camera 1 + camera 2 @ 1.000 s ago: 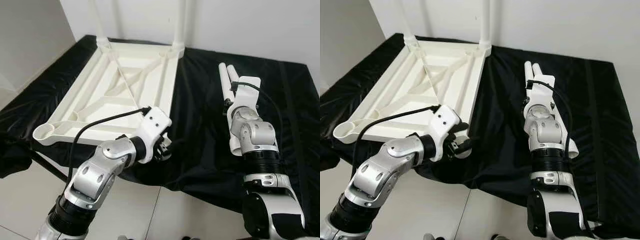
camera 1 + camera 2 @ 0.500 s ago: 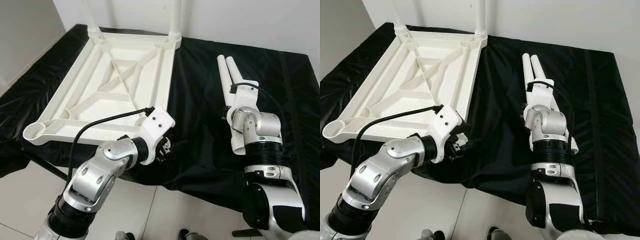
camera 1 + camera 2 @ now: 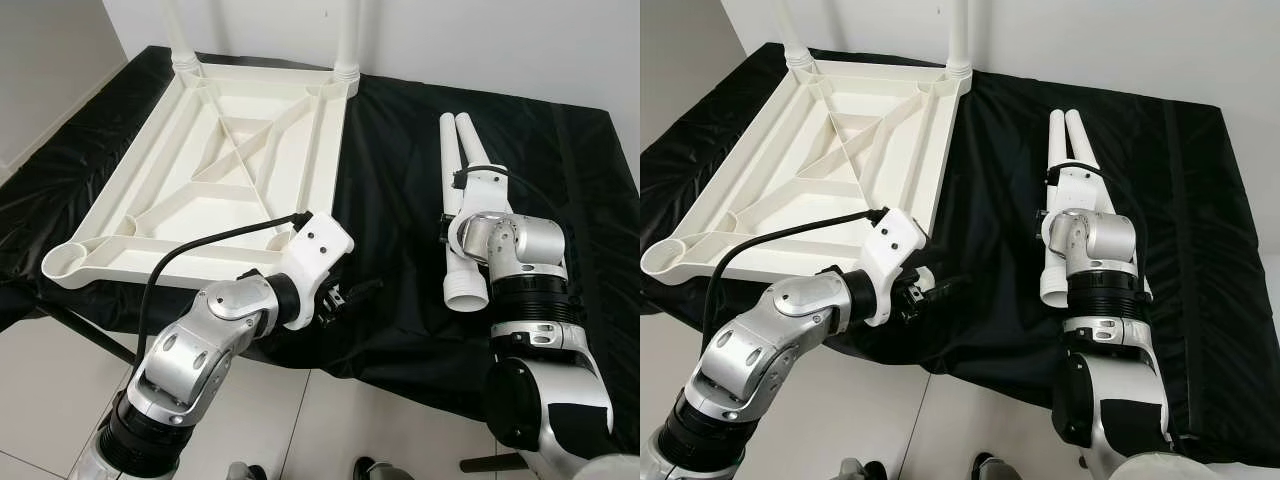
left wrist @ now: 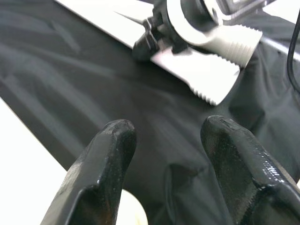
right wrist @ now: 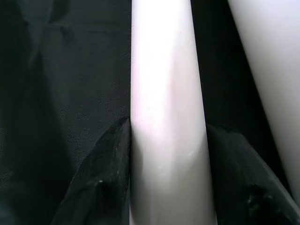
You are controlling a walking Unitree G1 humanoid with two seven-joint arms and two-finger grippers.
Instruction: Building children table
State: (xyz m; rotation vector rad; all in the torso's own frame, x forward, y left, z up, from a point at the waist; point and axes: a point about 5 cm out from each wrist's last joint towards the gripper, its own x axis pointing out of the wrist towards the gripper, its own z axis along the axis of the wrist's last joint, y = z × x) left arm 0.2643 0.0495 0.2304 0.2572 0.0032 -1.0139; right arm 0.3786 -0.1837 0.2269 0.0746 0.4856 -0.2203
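The right gripper (image 5: 166,154) pinches one loose white plastic table leg (image 3: 452,215) (left gripper (image 4: 168,173) spread, empty), which next probably goes to a free socket of the upturned white plastic tabletop (image 3: 215,170).

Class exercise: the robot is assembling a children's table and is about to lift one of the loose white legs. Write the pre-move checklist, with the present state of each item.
1. Right gripper closed around a loose white plastic table leg: ok, fingers touch both sides.
2. Second loose white leg free of the grasp: ok, it lies alongside on the black cloth.
3. Upturned white plastic tabletop flat, ribs up: ok.
4. Two legs already standing in the far corners: ok.
5. Near corner socket open: ok.
6. Left gripper empty: ok, fingers open over the cloth.
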